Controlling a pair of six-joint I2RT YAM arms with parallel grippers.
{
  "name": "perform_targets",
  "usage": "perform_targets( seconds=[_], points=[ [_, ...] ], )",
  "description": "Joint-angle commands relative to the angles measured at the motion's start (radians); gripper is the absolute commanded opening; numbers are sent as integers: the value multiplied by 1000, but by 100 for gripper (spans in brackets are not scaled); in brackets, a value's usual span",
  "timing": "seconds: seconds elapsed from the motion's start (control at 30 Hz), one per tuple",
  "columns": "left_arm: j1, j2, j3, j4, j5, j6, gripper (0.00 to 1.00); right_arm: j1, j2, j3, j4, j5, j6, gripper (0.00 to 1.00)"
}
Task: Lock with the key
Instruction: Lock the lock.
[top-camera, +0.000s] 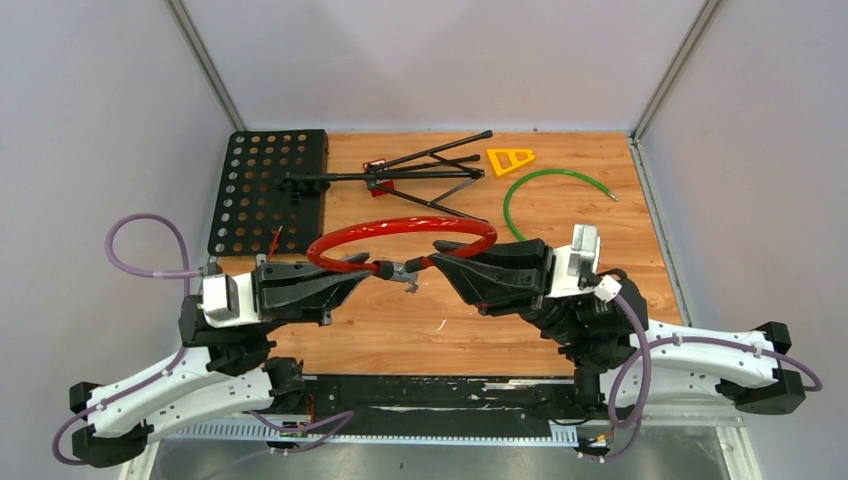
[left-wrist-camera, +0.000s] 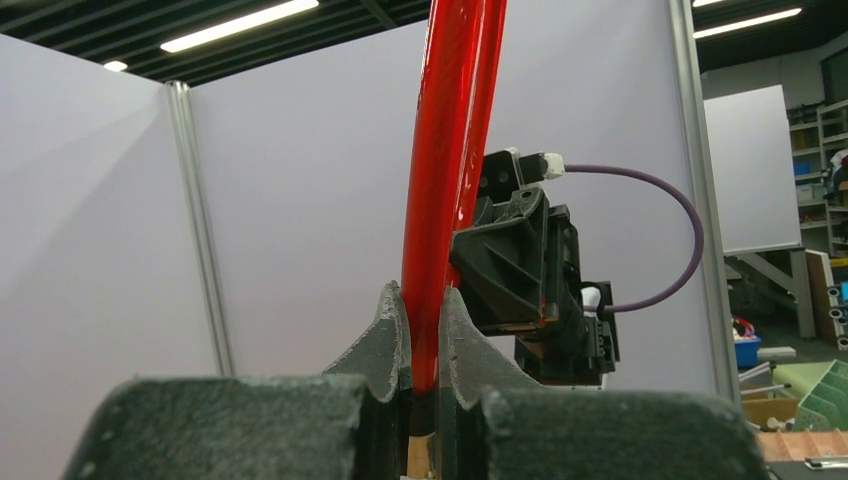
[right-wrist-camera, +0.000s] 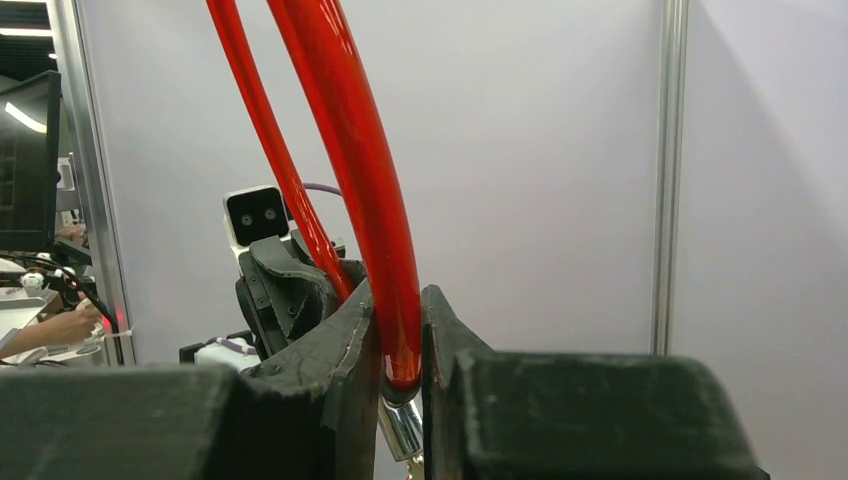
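A red cable lock (top-camera: 400, 228) is held as a loop above the wooden table, its two ends meeting between my grippers. My left gripper (top-camera: 365, 272) is shut on the left end of the red cable (left-wrist-camera: 440, 180), fingertips (left-wrist-camera: 392, 320) pressed to it. My right gripper (top-camera: 440, 262) is shut on the other end (right-wrist-camera: 360, 170), just above its shiny metal tip (right-wrist-camera: 400, 425). Small silvery parts (top-camera: 406, 279) hang at the join. Whether one of them is the key I cannot tell.
A black perforated plate (top-camera: 265, 190) lies at the back left. A folded black stand (top-camera: 400, 175) lies behind the loop. A yellow triangle (top-camera: 510, 158) and a green cable (top-camera: 540, 190) lie at the back right. Grey walls enclose the table.
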Motion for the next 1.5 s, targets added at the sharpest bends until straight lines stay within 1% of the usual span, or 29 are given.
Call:
perform_targets(
  seconds=[0.0,0.23,0.5,0.67,0.8,1.0,1.17,1.37,1.47],
  points=[
    [-1,3,6,73,-22,4,0,4,7,3,41,1,67,0],
    [-2,16,-8,131,-21,-19,0,5,45,-66,99,101,151,0],
    [0,28,-7,153,-16,-28,0,5,87,-63,49,137,177,0],
    [-2,29,-5,157,-19,-26,0,5,94,-83,18,233,200,0],
    [-2,28,-6,155,-23,-22,0,5,91,-117,24,284,272,0],
    [-1,30,-9,157,-32,-19,0,5,106,-126,14,261,370,0],
    [-2,37,-8,146,-33,-15,0,5,123,-78,-26,196,393,0],
    [-1,35,-21,143,-45,-13,0,4,105,-32,-63,132,406,0],
    [-1,30,-27,137,-48,-5,0,5,102,-9,-82,101,439,0]
  ],
)
